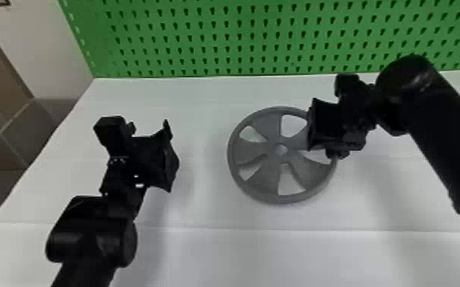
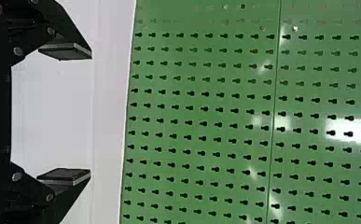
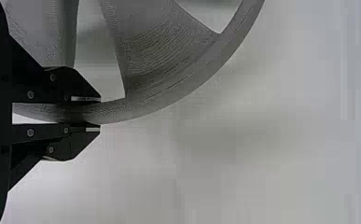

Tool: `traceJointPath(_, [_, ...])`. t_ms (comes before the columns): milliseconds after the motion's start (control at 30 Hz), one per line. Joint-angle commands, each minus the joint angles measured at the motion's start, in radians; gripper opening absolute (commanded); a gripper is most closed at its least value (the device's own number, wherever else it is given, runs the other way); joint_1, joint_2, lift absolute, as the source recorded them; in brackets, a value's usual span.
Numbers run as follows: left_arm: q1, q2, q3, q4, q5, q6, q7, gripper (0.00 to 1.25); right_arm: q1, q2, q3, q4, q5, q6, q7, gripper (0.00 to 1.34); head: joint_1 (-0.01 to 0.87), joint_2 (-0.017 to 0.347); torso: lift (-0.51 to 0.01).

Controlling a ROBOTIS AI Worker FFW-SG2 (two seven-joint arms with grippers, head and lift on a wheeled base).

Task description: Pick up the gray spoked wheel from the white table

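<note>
In the head view my right gripper (image 1: 319, 129) is at the right side of the gray spoked wheel (image 1: 261, 187), covering part of its rim. In the right wrist view the wheel's rim (image 3: 187, 88) runs between the fingers of that gripper (image 3: 92, 113), which is shut on it. The wheel's face with its spokes points up toward the head camera. Left of the wheel, apart from it, my left gripper (image 1: 172, 156) is above the white table (image 1: 217, 252). The left wrist view shows this gripper (image 2: 73, 114) open, its fingers wide apart with nothing between them.
A green pegboard (image 1: 221, 38) stands along the table's back edge. Beyond the table's left edge are a pale wall (image 1: 49, 49) and a darker floor area. The right forearm (image 1: 443, 137) slants over the table's right side.
</note>
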Motion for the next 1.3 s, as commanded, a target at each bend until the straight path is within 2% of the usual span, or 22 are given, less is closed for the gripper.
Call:
traceJointPath(0, [0.003,0.000,0.006,-0.004,0.002,0.000,-0.001,0.89,0.020,0.002,-0.042,-0.083,0.055,-0.003,0.000,0.18,0.839,0.130,-0.065])
traceJointPath(300, [0.014,0.000,0.022,-0.016,0.002,0.000,-0.004,0.89,0.102,-0.011,-0.059,-0.267,0.095,-0.092,0.032,0.17,0.839,0.130,-0.065])
traceJointPath(467, [0.017,0.000,0.031,-0.024,0.005,0.000,-0.004,0.89,0.148,-0.007,-0.123,-0.324,0.200,-0.101,0.164,0.17,0.839,0.130,-0.065])
traceJointPath(533, [0.022,0.000,0.032,-0.029,0.006,0.000,-0.005,0.89,0.167,-0.008,-0.121,-0.350,0.247,-0.119,0.209,0.17,0.839,0.130,-0.065])
traceJointPath(633, [0.026,0.000,0.040,-0.035,0.006,0.000,-0.005,0.89,0.210,-0.008,-0.108,-0.397,0.367,-0.182,0.331,0.17,0.839,0.130,-0.065])
traceJointPath(733, [0.029,0.000,0.045,-0.041,0.006,0.000,-0.005,0.89,0.245,-0.017,-0.100,-0.436,0.421,-0.228,0.394,0.17,0.839,0.130,-0.065])
traceJointPath(867, [0.029,0.000,0.046,-0.046,0.008,0.000,-0.005,0.89,0.290,-0.019,-0.101,-0.485,0.502,-0.271,0.443,0.17,0.839,0.130,-0.065])
traceJointPath(1033, [0.032,0.000,0.051,-0.052,0.009,0.000,-0.005,0.89,0.357,-0.024,-0.094,-0.539,0.563,-0.397,0.485,0.17,0.839,0.130,-0.065])
traceJointPath(1167, [0.034,0.000,0.054,-0.059,0.012,0.000,-0.005,0.89,0.394,-0.022,-0.097,-0.572,0.625,-0.443,0.531,0.17,0.839,0.130,-0.065])
traceJointPath(1267, [0.035,0.000,0.058,-0.069,0.011,0.000,-0.005,0.89,0.443,-0.021,-0.100,-0.585,0.646,-0.561,0.564,0.17,0.839,0.130,-0.065])
